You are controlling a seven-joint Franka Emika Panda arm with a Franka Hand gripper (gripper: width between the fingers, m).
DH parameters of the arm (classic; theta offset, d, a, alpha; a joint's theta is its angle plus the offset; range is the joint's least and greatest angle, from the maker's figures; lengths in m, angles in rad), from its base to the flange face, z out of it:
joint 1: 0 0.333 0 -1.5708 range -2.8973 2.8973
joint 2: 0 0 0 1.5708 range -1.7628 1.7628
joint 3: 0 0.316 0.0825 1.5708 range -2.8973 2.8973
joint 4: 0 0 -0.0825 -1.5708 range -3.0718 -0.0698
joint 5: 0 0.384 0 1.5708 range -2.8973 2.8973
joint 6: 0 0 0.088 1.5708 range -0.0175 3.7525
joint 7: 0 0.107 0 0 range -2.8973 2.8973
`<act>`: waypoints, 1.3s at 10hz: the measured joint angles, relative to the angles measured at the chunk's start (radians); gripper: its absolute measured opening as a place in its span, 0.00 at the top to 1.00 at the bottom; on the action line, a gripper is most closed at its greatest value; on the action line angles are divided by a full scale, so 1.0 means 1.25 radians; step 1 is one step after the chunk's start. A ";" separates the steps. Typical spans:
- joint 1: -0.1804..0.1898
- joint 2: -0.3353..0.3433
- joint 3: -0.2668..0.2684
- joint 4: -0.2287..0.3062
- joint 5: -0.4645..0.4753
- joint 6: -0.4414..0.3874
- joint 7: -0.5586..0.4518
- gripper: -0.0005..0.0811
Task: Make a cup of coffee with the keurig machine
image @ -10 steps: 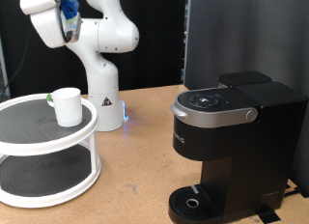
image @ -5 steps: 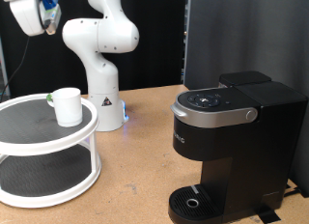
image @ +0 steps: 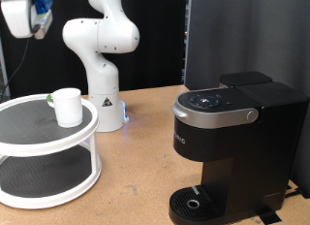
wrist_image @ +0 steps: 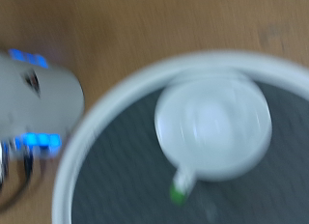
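The cup (image: pixel 67 106) stands on the two-tier white stand (image: pixel 39 138); the keurig machine (image: pixel 232 147) has a closed lid and bare drip tray. The gripper (image: pixel 27 14) hangs high above the cup, holding nothing; finger spacing cannot be determined.

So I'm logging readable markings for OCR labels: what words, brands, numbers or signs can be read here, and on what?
Nothing can be read with certainty.
Tall black boxy keurig machine: a pale, roughly horizontal brand mark on its front, too small to read.
Round top buttons on its silver-grey lid: tiny symbols, illegible.
White robot arm base: a small dark triangular sign, unreadable.
Plain white cylindrical cup on the white two-tier round stand: no visible text.
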 joint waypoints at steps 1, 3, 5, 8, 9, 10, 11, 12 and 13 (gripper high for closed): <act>-0.004 -0.008 0.016 -0.026 -0.045 0.062 0.027 0.99; -0.006 -0.027 0.021 -0.062 -0.067 0.138 0.049 0.99; -0.005 -0.036 0.011 -0.062 -0.038 0.115 0.046 0.99; -0.006 -0.038 -0.031 -0.022 -0.009 -0.021 -0.030 0.99; -0.006 -0.041 -0.047 -0.014 0.007 -0.033 -0.041 0.99; -0.006 -0.045 -0.060 -0.011 0.019 -0.033 -0.042 0.99; -0.006 -0.051 -0.067 -0.011 0.029 -0.026 -0.042 0.99; -0.006 -0.056 -0.073 -0.011 0.040 -0.016 -0.044 0.99; -0.006 -0.059 -0.076 -0.011 0.048 -0.006 -0.044 0.99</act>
